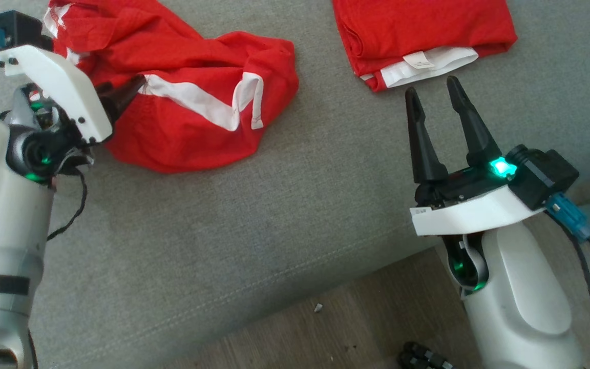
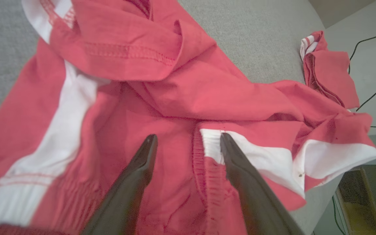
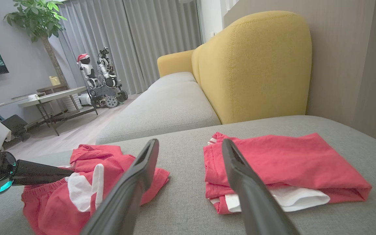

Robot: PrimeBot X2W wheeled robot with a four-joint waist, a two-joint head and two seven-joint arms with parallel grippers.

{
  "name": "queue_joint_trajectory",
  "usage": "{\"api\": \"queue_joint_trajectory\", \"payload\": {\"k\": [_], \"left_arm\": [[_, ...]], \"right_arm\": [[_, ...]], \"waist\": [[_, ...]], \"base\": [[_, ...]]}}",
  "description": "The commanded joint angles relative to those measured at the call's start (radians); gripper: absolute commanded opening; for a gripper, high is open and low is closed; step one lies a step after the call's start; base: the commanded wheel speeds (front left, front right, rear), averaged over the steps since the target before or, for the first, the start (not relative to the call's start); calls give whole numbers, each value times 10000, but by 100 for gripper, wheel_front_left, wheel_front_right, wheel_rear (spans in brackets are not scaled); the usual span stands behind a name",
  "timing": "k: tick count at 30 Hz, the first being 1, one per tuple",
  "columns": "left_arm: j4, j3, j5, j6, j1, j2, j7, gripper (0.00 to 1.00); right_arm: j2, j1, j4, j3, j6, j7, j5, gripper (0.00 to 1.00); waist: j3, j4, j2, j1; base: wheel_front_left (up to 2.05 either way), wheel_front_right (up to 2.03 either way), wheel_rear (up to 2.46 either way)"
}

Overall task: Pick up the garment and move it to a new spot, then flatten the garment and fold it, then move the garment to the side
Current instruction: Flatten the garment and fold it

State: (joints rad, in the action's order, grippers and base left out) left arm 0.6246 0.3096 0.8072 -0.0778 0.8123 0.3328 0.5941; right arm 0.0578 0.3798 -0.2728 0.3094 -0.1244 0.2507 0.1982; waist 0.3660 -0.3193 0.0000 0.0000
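Barely started tbh: left pincer (image 2: 186, 137) spread over the crumpled shorts (image 1: 192, 128), right pincer (image 1: 432, 87) apart too, nothing lifted, folding all ahead.

In the head view the left forearm (image 1: 3, 215) rises at 9 o'clock, with its wrist bent toward 2 o'clock. The left gripper (image 2: 188, 136) has its jaws spread wide. The right forearm (image 1: 520, 297) stands at 4 o'clock, and the right gripper (image 1: 432, 87) points toward 11 o'clock, its fingers apart and empty.
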Motion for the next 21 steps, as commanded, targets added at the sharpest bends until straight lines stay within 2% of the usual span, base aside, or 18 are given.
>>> {"api": "queue_joint_trajectory", "payload": {"k": [1, 8, 21], "left_arm": [[-267, -362, 74, 75, 580, 467, 162, 100], [-250, -83, 160, 227, 740, 492, 1123, 100], [-601, 17, 380, 278, 646, 435, 1502, 100]], "right_arm": [[-76, 147, 357, 212, -63, 106, 68, 100], [-76, 163, 470, 259, -63, 109, 85, 100], [-76, 238, 467, 221, -63, 110, 66, 100]], "waist": [[0, 2, 0, 0], [22, 1, 0, 0], [49, 40, 0, 0]], "base": [[0, 0, 0], [0, 0, 0], [0, 0, 0]]}}
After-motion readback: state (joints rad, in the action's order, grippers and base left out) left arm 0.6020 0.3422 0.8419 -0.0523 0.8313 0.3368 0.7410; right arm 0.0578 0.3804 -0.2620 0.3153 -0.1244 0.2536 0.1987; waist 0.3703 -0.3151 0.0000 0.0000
